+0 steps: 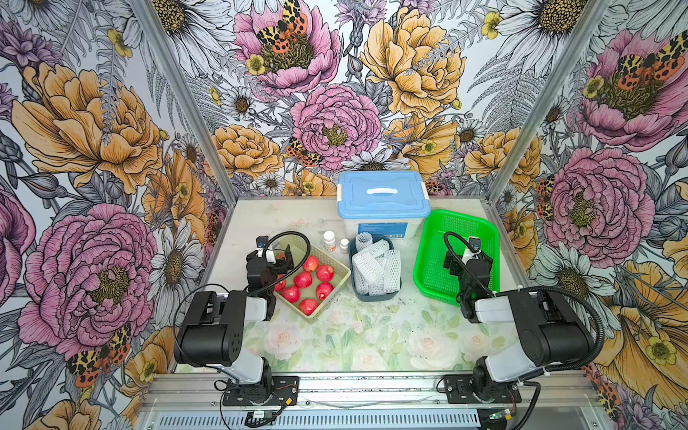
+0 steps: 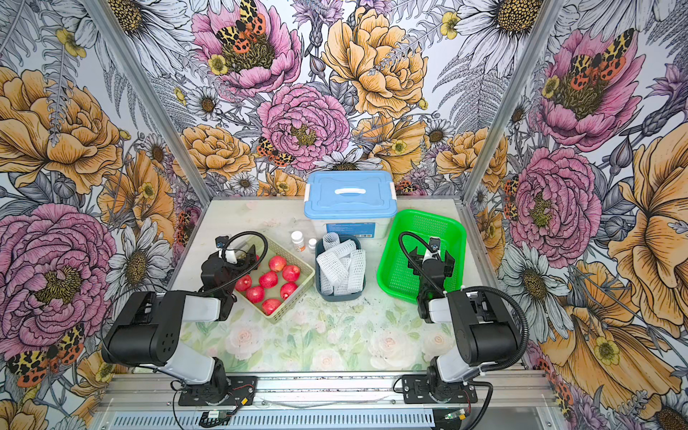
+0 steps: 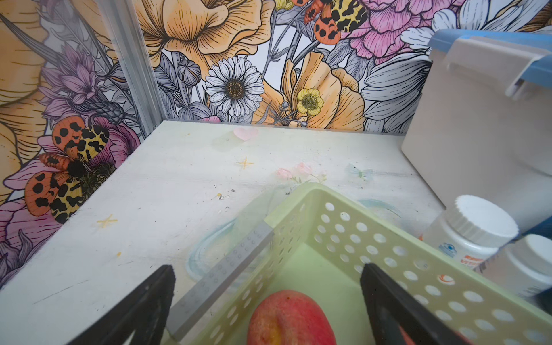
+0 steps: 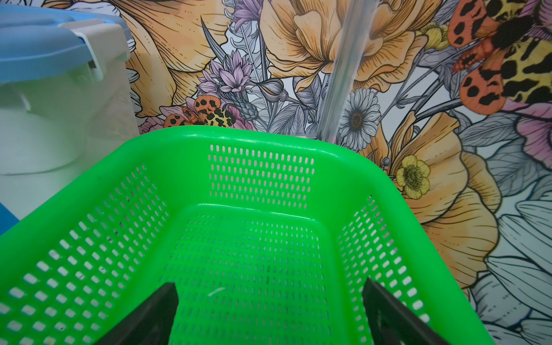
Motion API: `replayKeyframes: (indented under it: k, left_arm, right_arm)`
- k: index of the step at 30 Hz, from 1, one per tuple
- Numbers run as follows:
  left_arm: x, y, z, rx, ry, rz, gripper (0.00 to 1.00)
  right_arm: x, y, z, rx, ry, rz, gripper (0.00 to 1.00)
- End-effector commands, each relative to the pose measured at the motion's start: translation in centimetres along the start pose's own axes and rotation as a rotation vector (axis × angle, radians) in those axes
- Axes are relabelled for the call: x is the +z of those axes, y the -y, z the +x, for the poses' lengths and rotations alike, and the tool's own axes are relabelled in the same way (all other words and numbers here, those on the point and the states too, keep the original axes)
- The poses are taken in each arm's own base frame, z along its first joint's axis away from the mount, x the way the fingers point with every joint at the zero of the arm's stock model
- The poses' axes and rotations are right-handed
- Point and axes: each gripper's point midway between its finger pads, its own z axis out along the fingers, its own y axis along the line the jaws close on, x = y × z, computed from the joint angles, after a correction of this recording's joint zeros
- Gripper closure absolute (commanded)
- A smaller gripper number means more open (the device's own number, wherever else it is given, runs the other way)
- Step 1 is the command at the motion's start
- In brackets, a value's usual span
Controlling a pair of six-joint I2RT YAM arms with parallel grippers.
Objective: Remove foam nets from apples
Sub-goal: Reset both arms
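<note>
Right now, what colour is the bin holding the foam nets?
Dark blue-grey. The bin shows best in a top view, foam nets piled inside.

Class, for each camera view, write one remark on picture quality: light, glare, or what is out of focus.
In both top views: even light, faint shadows, the apples sharp. Left wrist view: the nearest apple and the left fingers are soft. Right wrist view: sheen on the green basket rim, right fingers blurred.

Table [image 1: 372, 335] front open; foam nets [image 1: 376, 266] and lidded box [image 1: 383, 201] crowd the back.
</note>
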Motion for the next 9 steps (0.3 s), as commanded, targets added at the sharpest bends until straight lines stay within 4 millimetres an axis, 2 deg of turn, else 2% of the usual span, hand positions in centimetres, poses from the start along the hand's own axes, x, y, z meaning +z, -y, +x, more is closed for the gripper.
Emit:
replayKeyframes:
  k: [1,9]
  left_arm:
    - [0.14,0.13,-0.64,0.023,0.016,-0.004,0.01]
    - [0.17,0.04,-0.61,0.017,0.014,0.001,0.01]
  right_arm:
    - [0.22,0.4,-0.7,0.023,0.018,0.022,0.0]
    - [0.22,0.44,-0.64,0.023,0.016,0.023,0.0]
